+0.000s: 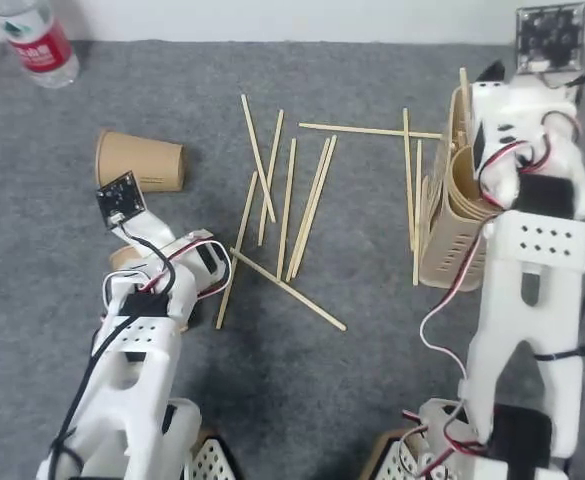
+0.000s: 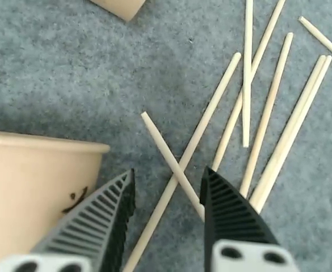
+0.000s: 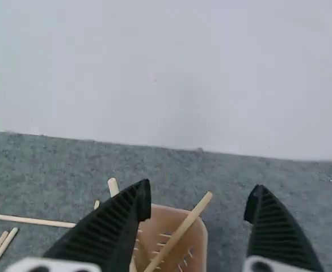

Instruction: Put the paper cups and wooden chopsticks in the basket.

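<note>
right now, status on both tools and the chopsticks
Left tool open, low over loose chopsticks, paper cup beside it. Right tool open above basket, a few sticks already in. Second cup lying on its side.

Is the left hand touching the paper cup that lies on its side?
Apart. The left wrist view shows bare carpet between the open left hand and the paper cup lying farther out.

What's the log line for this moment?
left pincer: open, over crossed chopsticks, beside paper cup | right pincer: open, above basket | basket: holds chopsticks | second cup: on its side, outside basket
</note>
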